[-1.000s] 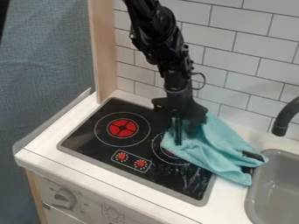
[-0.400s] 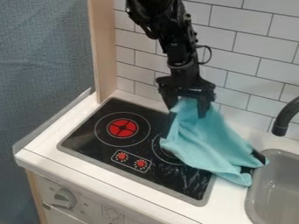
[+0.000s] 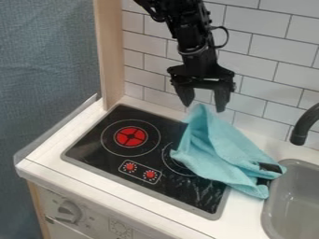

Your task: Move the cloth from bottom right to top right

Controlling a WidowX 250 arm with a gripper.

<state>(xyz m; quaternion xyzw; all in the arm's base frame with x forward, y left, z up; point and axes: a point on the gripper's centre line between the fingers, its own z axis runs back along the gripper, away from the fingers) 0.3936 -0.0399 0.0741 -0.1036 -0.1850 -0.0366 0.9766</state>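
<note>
Gripper higher above the stove, cloth peaked beneath it.
The gripper (image 3: 203,108) has risen from low over the stove's (image 3: 92,158) back right part to well above it, its fingertips now only beside the peak of the cloth (image 3: 221,147), which previously reached farther up between the fingers. Over that same part of the stove, the cloth's upper end, flatter at first, now forms a raised point.

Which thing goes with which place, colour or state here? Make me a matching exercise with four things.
1. cloth
2. tool
3. left burner
4. sink

A. red centre within a white ring
B. grey, at the lower right
C. turquoise, partly over the stovetop
D. black and open

Pairs: 1-C, 2-D, 3-A, 4-B
</note>
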